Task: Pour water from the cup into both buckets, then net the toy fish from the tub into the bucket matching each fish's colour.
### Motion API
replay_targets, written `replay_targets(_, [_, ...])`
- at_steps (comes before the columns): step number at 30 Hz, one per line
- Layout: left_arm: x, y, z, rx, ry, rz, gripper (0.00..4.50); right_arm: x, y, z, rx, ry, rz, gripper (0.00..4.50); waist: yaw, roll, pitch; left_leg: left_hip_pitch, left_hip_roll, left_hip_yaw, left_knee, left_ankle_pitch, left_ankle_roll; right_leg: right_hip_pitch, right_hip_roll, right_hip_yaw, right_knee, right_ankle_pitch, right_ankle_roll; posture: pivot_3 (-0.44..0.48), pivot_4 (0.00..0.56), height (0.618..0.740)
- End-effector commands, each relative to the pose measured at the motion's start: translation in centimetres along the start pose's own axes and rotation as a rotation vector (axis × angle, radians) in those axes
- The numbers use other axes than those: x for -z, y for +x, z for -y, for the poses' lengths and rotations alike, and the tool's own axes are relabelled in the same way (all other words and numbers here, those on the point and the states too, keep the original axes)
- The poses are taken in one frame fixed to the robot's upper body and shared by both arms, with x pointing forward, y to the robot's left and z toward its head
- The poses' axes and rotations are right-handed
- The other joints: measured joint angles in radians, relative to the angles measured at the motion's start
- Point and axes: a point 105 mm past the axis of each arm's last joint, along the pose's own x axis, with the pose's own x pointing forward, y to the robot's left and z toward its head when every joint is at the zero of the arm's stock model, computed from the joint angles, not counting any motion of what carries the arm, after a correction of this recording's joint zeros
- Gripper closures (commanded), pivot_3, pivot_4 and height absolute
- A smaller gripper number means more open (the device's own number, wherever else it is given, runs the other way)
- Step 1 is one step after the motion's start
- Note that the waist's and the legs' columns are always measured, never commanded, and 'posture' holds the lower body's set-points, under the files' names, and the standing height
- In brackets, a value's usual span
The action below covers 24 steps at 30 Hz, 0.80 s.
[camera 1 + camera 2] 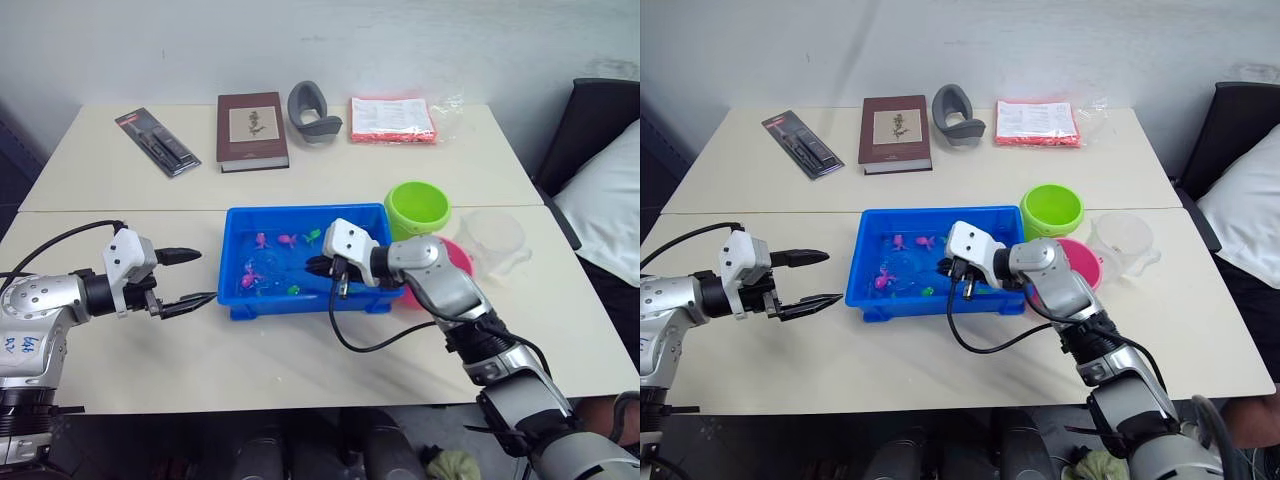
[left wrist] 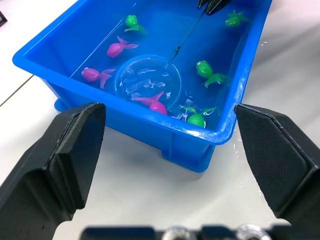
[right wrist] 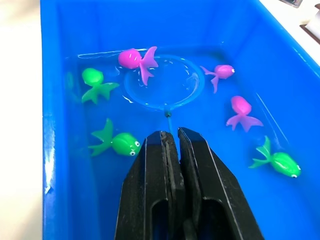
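Blue tub (image 1: pixel 232 300), bench centre: net (image 3: pixel 164 82) submerged among fish, handle pinched by right gripper (image 3: pixel 172 145) fingers, largely hidden. Left gripper (image 1: pixel 190 277): fingers spread, empty. Pink bucket (image 1: pixel 1086 262): partly hidden behind right arm.

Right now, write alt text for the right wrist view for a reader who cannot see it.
The right gripper, shut on the net handle, holds the hoop under water in the blue tub. A pink fish lies across the hoop's rim; two more pink fish and three green fish float around it.
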Motion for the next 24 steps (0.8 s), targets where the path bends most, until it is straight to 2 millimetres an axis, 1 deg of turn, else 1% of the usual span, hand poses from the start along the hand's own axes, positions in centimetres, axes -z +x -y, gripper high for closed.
replay_targets(1, [-0.9, -0.6, -0.3, -0.021, 0.031, 0.020, 0.07, -0.7, -0.2, 0.4, -0.004, -0.086, -0.010, 4.50, 0.000, 0.000, 0.000, 0.000, 0.000, 0.000, 0.000, 0.000, 0.000, 0.000, 0.000, 0.000, 0.000, 0.000, 0.000, 0.000, 0.150, 0.740])
replay_targets(5, [-0.9, -0.7, -0.4, -0.024, 0.030, 0.020, 0.07, -0.6, -0.1, 0.5, -0.012, -0.144, -0.037, 4.50, -0.002, 0.000, 0.000, 0.000, 0.000, 0.000, 0.000, 0.000, 0.000, 0.000, 0.000, 0.000, 0.000, 0.000, 0.000, 0.000, 0.150, 0.740])
replay_targets(8, [-0.9, -0.7, -0.3, -0.025, 0.029, 0.020, 0.07, -0.8, 0.3, -0.3, -0.049, -0.127, -0.024, 4.50, -0.003, 0.000, 0.000, 0.000, 0.000, 0.000, 0.000, 0.000, 0.000, 0.000, 0.000, 0.000, 0.000, 0.000, 0.000, 0.000, 0.150, 0.740])
replay_targets(10, [-0.9, -0.7, -0.3, -0.025, 0.029, 0.020, 0.07, -1.2, 0.4, -0.5, -0.055, -0.099, 0.002, 4.50, -0.003, 0.000, 0.000, 0.000, 0.000, 0.000, 0.000, 0.000, 0.000, 0.000, 0.000, 0.000, 0.000, 0.000, 0.000, 0.000, 0.150, 0.740])
replay_targets(11, [-0.9, -0.7, -0.3, -0.024, 0.030, 0.020, 0.07, -1.4, 0.3, -0.9, -0.092, -0.097, 0.004, 4.50, -0.003, 0.000, 0.000, 0.000, 0.000, 0.000, 0.000, 0.000, 0.000, 0.000, 0.000, 0.000, 0.000, 0.000, 0.000, 0.000, 0.150, 0.740])
replay_targets(13, [-1.0, -0.7, -0.3, -0.025, 0.032, 0.020, 0.07, -1.6, 0.1, -1.0, -0.118, -0.103, 0.001, 4.50, -0.002, 0.000, 0.000, 0.000, 0.000, 0.000, 0.000, 0.000, 0.000, 0.000, 0.000, 0.000, 0.000, 0.000, 0.000, 0.000, 0.150, 0.740])
replay_targets(17, [-1.1, -1.1, -0.9, -0.030, 0.039, 0.013, 0.07, -2.9, 0.2, 0.0, -0.076, -0.059, 0.042, 4.50, -0.003, 0.000, 0.000, 0.000, 0.000, 0.000, 0.000, 0.000, 0.000, 0.000, 0.000, 0.000, 0.000, 0.000, 0.000, 0.000, 0.150, 0.740])
replay_targets(20, [-1.2, -1.2, -1.0, -0.030, 0.043, 0.013, 0.07, -3.2, 0.2, 0.5, -0.054, -0.042, 0.048, 4.50, -0.003, 0.000, 0.000, 0.000, 0.000, 0.000, 0.000, 0.000, 0.000, 0.000, 0.000, 0.000, 0.000, 0.000, 0.000, 0.000, 0.150, 0.740])
replay_targets(24, [-1.2, -0.9, -0.6, -0.022, 0.041, 0.015, 0.07, -3.1, -0.3, 0.5, -0.057, 0.007, 0.054, 4.50, -0.002, 0.000, 0.000, -0.001, 0.000, 0.000, 0.000, 0.000, 0.000, 0.000, 0.000, 0.000, 0.000, 0.000, 0.000, 0.000, 0.150, 0.740])
